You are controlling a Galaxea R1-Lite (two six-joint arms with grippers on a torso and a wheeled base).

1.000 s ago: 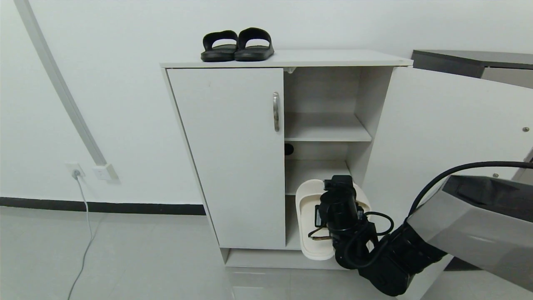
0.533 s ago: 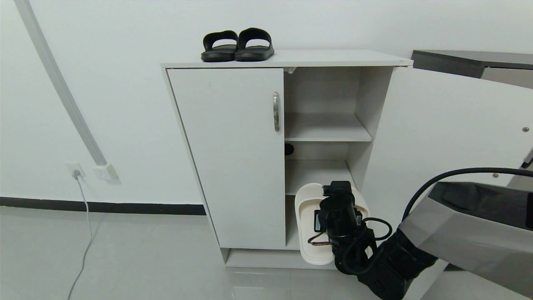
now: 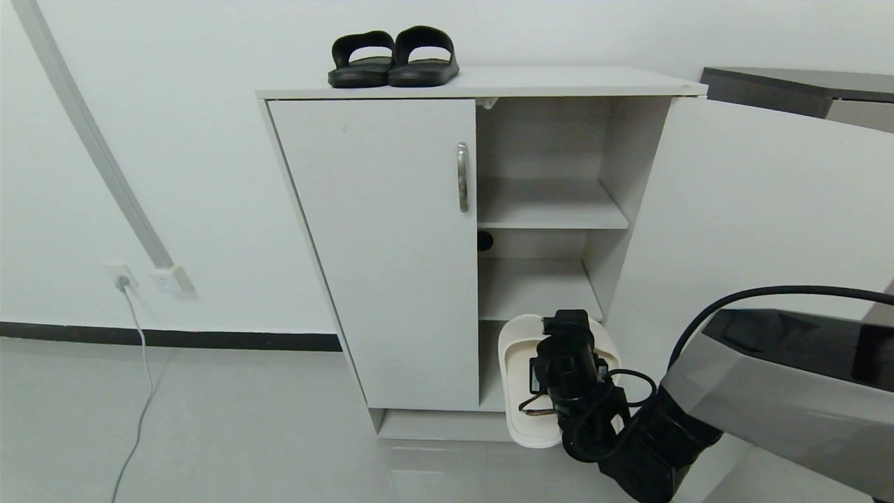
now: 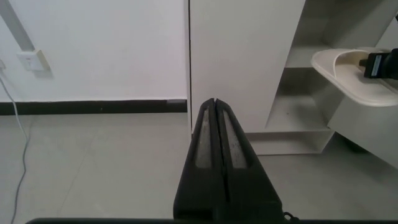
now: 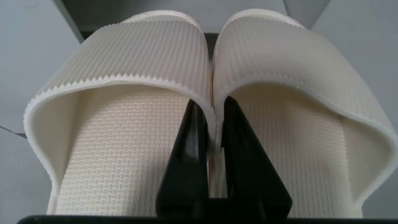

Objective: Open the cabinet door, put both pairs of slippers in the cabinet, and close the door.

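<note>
Together the cream slippers (image 5: 124,81) sit — between the fingers (image 5: 185,158).

White slippers (image 3: 515,370) partly hidden (behind the right arm (image 3: 628,440)).

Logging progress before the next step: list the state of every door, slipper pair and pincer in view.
White cabinet's right door: swung open.
White cabinet's left door with metal handle: shut.
Cream ribbed rubber slippers: clamped together by their inner edges in the air in front of the open cabinet.
Black rubber slippers: side by side on the cabinet top, not stowed.
Right pincer: shut on the cream slippers.
Left pincer: shut, empty.
</note>
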